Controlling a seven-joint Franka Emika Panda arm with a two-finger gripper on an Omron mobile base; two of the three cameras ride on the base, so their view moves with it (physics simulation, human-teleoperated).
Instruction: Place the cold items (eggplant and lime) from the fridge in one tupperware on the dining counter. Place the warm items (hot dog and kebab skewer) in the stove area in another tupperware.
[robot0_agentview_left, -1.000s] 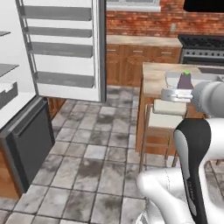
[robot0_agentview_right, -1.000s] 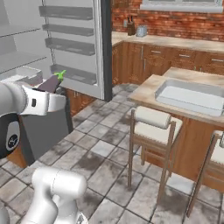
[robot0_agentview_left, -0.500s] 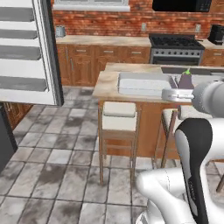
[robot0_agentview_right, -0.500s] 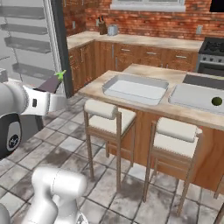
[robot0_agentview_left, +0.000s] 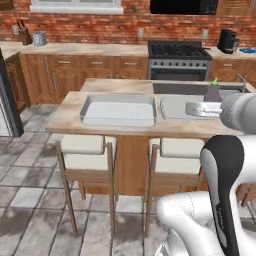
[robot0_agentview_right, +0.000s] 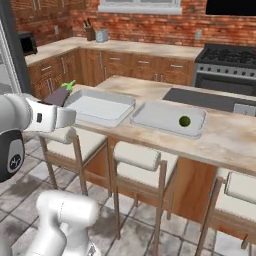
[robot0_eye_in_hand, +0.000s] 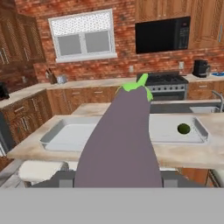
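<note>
My gripper (robot0_agentview_left: 212, 101) is shut on a dark purple eggplant (robot0_agentview_left: 214, 92) with a green stem, held in the air short of the dining counter (robot0_agentview_left: 70, 114). The hand view has the eggplant (robot0_eye_in_hand: 124, 140) rising up its middle and hiding the fingertips. In the right base view the eggplant (robot0_agentview_right: 61, 95) shows at the left, level with the counter's end. Two shallow grey tupperware trays lie side by side on the counter. The left tupperware (robot0_agentview_right: 100, 107) holds nothing. The right tupperware (robot0_agentview_right: 160, 117) holds the small green lime (robot0_agentview_right: 184, 121), which also shows as the lime (robot0_eye_in_hand: 183, 128). Hot dog and kebab skewer are out of view.
Cushioned wooden stools (robot0_agentview_left: 85, 150) stand tucked along the counter's near side. A dark cooktop panel (robot0_agentview_right: 200, 97) lies at the counter's far side. The stove (robot0_agentview_left: 180, 52) stands against the brick back wall, with wooden cabinets (robot0_agentview_left: 75, 70) to its left.
The whole picture has shifted: the base has turned away from the open fridge to face the dining counter. The eggplant has stayed in the gripper throughout.
</note>
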